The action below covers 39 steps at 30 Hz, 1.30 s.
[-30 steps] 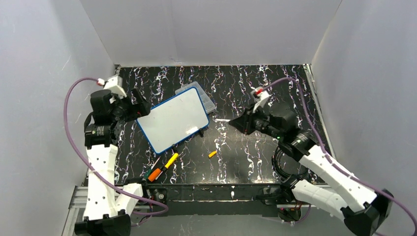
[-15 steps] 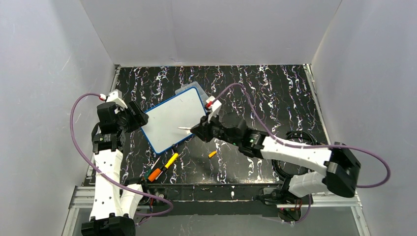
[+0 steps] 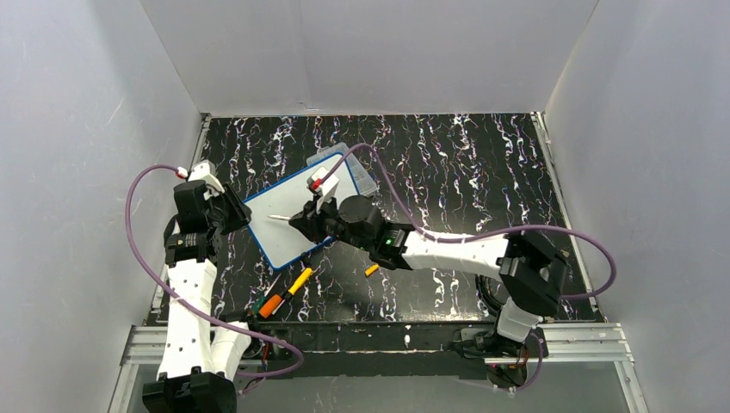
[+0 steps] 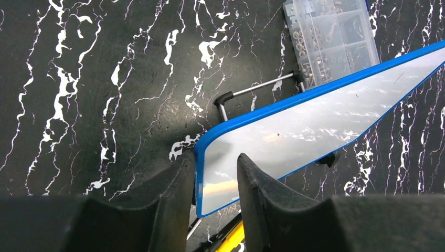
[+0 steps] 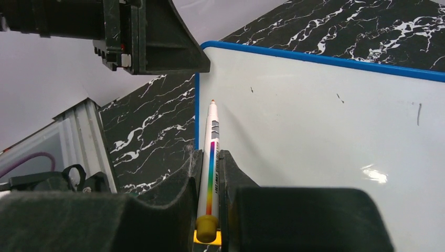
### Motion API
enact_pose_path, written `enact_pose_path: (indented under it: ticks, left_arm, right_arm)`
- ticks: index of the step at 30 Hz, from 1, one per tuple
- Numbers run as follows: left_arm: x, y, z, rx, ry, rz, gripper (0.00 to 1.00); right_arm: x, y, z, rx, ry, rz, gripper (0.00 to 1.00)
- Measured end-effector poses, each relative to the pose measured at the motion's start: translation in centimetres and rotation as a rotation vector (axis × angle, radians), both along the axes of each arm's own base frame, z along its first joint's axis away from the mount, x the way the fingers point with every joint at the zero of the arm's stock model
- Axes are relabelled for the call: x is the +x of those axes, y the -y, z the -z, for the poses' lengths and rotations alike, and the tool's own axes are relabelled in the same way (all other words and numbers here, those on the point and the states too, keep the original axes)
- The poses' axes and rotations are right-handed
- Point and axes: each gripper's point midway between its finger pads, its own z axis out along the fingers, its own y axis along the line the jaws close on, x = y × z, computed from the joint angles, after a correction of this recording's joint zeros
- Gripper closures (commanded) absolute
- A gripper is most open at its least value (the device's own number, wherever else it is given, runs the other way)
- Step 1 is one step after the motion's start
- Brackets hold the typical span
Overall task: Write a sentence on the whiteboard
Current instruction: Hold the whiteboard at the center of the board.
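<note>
Top view, counter point(image 3: 465, 163): glossy black, marbled with thin white veins.
Top view, whiteboard point(image 3: 280, 237): a flat white rectangle with a thin blue rim and rounded corners. It lies askew on the left half of the counter, and its far corner overlaps a clear box point(image 3: 368, 179) of see-through plastic.
Top view, left fingers point(image 3: 237, 211): black and wedge-shaped, at the whiteboard's left corner.
Top view, right fingers point(image 3: 301, 224): black, above the middle of the whiteboard, with a slim white marker point(image 3: 282, 218) pointing toward that left corner.
Top view, loose things: a yellow pen point(image 3: 300, 280) and an orange pen point(image 3: 272, 305) lie end to end near the whiteboard's near corner, and a small orange piece point(image 3: 371, 269) lies to their right.
Left wrist view, left fingers: matt black and blunt, set partway apart astride the rounded corner. One sits outside the rim and one over the white face; whether they pinch it cannot be told.
Left wrist view, whiteboard: the face is glossy and mirrors pale light. A thin wire stand point(image 4: 257, 86) with a black end shows at its far edge. The clear box beyond has compartments of small metal parts.
Right wrist view, right fingers: closed tight on the marker's barrel.
Right wrist view, marker: a round white barrel with a rainbow stripe, a yellow butt and a fine tip. The tip is just inside the blue rim beside the left fingers; contact cannot be told.
Right wrist view, whiteboard: smooth and shiny, with a glare patch, a few dark flecks and one short dark stroke.
</note>
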Motion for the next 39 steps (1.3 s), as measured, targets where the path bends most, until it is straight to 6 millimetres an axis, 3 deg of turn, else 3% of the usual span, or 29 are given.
enact_pose_path:
  ticks: [10,16,25,33,39]
  left_arm:
    - [0.1,-0.2,0.4,0.015,-0.015,0.001,0.8]
    - [0.1,-0.4,0.5,0.023,-0.019,-0.001,0.84]
    - [0.1,-0.4,0.6,0.024,-0.021,0.001,0.91]
    - [0.1,-0.4,0.6,0.028,-0.022,0.004,0.95]
    - [0.1,-0.5,0.6,0.031,-0.022,0.003,0.97]
  right_arm:
    - [0.3,-3.1,1.1,-0.009,0.022,-0.02,0.99]
    - [0.8,-4.3,0.4,0.013,0.04,-0.018,0.99]
    - [1.4,-4.8,1.6,-0.006,0.045,0.003,0.99]
    - [1.8,-5.2,0.5,0.01,0.064,0.008,0.99]
    - [2.1,-5.7,1.0,0.004,0.065,0.015,0.99]
